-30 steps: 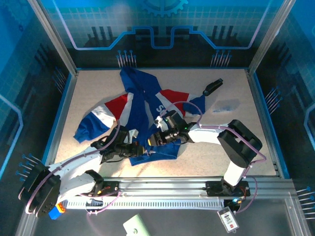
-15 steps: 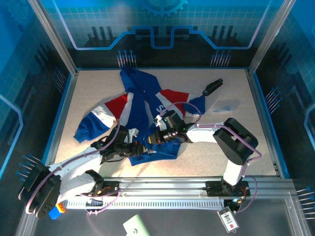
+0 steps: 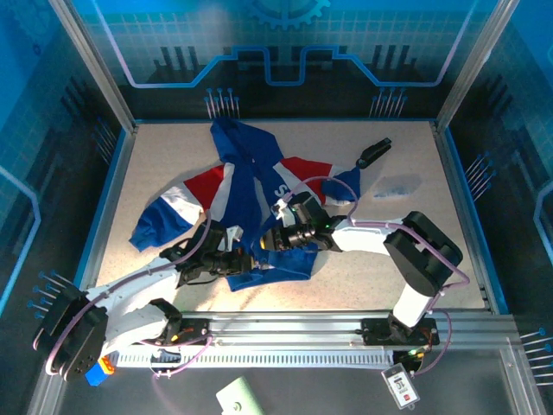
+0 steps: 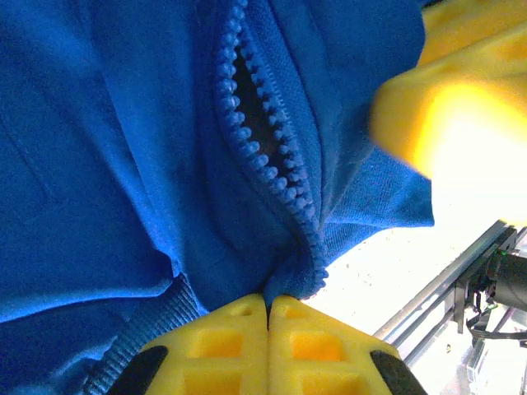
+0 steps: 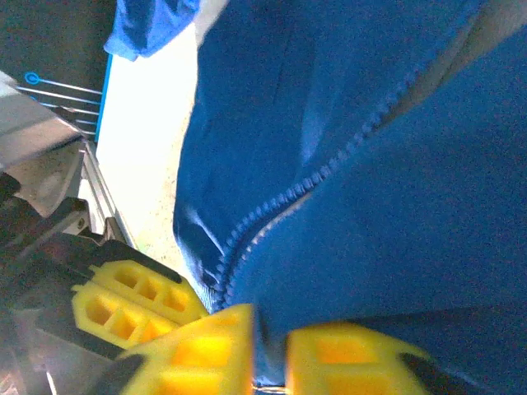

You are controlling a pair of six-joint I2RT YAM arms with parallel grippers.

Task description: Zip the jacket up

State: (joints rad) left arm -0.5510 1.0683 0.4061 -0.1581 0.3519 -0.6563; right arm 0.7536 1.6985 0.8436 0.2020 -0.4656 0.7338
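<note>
From above, I'm seeing the jacket [image 3: 246,186] lying mid-counter [image 3: 173,156], with a black tool [image 3: 373,153] sitting just beyond the sleeve on the right. On the left wrist, the left jaws are clenching the hem below the zipper [image 4: 263,156]. On the right wrist, the right jaws are partly open, holding nothing.

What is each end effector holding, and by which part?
Left end effector: the jacket, at the zipper's bottom end. Right end effector: nothing.
</note>
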